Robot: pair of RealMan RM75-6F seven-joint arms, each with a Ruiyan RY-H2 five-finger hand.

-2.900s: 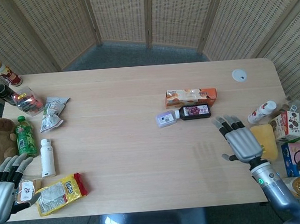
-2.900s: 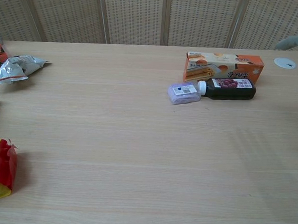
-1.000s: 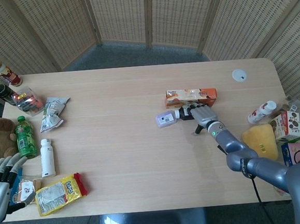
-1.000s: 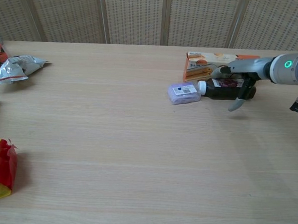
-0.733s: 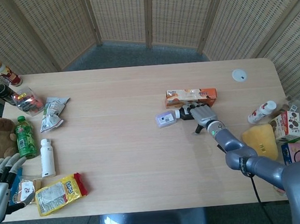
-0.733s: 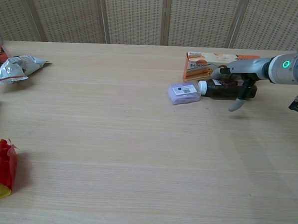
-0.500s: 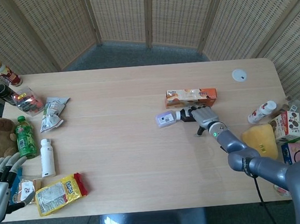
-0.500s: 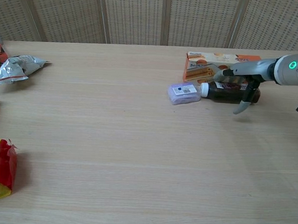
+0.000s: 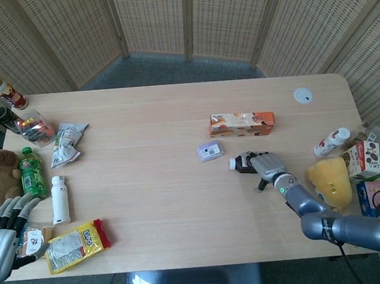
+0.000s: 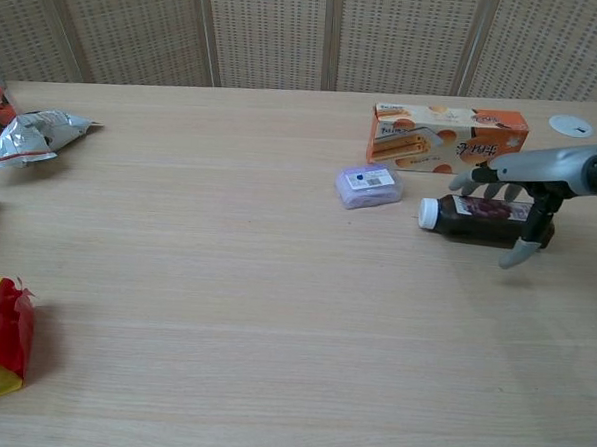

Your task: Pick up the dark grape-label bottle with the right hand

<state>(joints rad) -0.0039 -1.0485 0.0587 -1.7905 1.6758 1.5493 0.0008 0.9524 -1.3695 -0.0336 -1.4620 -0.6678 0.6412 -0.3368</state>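
The dark grape-label bottle lies on its side with its white cap pointing left, a little in front of the orange box. My right hand grips it from above: fingers drape over the far side and the thumb reaches down its near side. Whether the bottle still touches the table I cannot tell. My left hand hangs at the lower left corner with its fingers spread, holding nothing.
An orange biscuit box and a small purple packet lie just beyond the bottle. A yellow soft item, boxes and bottles crowd the right edge. Snack bags and bottles line the left side.
My right hand has pulled the bottle away from the orange box and purple packet, toward me and to the right. The left hand barely moved.
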